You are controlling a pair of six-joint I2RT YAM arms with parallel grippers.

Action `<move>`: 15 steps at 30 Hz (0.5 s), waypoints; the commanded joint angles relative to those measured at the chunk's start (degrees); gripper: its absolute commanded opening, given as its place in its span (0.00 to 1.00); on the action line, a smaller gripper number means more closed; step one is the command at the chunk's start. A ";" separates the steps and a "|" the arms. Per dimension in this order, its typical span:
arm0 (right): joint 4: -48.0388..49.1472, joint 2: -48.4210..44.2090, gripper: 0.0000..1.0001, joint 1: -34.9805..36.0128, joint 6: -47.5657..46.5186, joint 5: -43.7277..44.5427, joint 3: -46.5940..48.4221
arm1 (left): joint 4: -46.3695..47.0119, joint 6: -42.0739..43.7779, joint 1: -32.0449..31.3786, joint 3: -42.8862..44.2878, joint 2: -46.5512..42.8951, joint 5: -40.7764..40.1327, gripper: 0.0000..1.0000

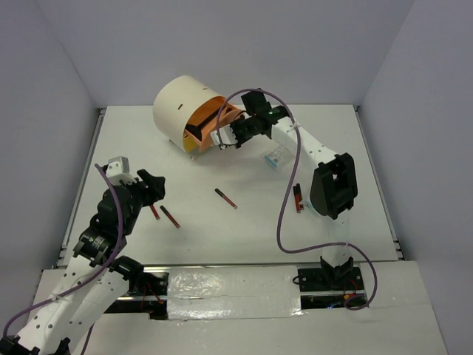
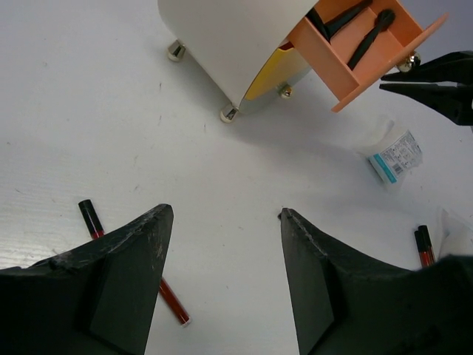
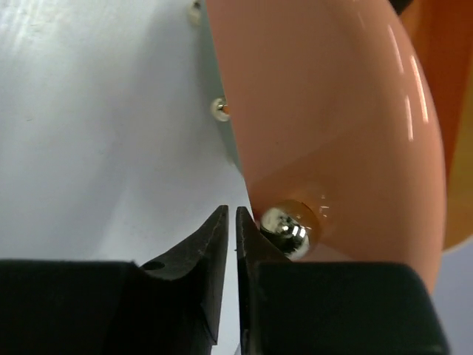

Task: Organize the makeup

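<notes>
Red-and-black sticks [image 1: 225,197] lie well apart across the open middle of the desk [image 1: 185,177]. A packet [image 1: 277,156] lies near the right arm, and a brush [image 2: 373,33] is in the pulled-out orange drawer [image 2: 329,59]. The right fingers [image 3: 192,274] are pinched together just beside the drawer's knob [image 3: 288,225], gripping nothing. The left fingers [image 2: 126,281] hang spread over bare desk.

Chest [image 1: 181,107] at far centre of the table [image 1: 244,237], its drawer [image 1: 222,118] standing out toward the right. A brush [image 2: 372,35] and a thin stick [image 2: 341,18] lie in the drawer. My right pincer [image 3: 231,214] is just beside the drawer's knob [image 3: 288,228]. Packet [image 1: 277,156] lies right of the drawer, paired sticks [image 1: 298,198] nearer at right, single stick [image 1: 225,197] at centre. Outer stick [image 1: 154,211] and inner stick [image 1: 170,217] lie near left, beside my left pincer [image 1: 157,186].
</notes>
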 commanded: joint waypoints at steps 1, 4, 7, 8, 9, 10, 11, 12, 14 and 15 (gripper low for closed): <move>10.73 1.57 0.17 1.50 4.90 0.99 1.74 | 2.58 -0.02 0.28 0.06 0.54 -0.12 0.73; 15.39 2.10 0.26 1.77 7.98 1.52 2.10 | 2.41 0.16 0.28 0.24 0.89 0.05 0.73; 17.35 2.89 0.37 2.03 8.87 1.52 2.80 | 2.32 -0.11 0.28 -0.20 0.63 -0.12 0.74; 17.61 3.24 0.41 2.12 9.13 1.61 3.76 | 2.41 -0.28 0.28 -0.55 0.36 -0.12 0.74; 17.70 3.94 0.44 2.12 9.57 1.53 4.20 | 2.58 -0.28 0.28 -0.64 0.28 -0.04 0.74; 17.87 4.20 0.46 2.21 10.36 1.52 5.08 | 2.67 -0.46 0.28 -0.82 0.27 -0.04 0.74; 18.22 4.47 0.48 2.30 10.89 1.52 5.35 | 2.76 -0.55 0.28 -0.90 0.27 -0.04 0.74; 18.66 5.08 0.50 2.30 11.24 1.52 5.70 | 2.85 -0.55 0.28 -0.99 0.36 0.14 0.74; 19.28 5.70 0.55 2.47 12.30 1.52 6.58 | 2.85 -0.55 0.28 -0.82 0.71 0.23 0.74; 19.37 6.31 0.56 2.56 12.56 1.52 6.84 | 2.85 -0.46 0.28 -0.64 0.80 0.23 0.74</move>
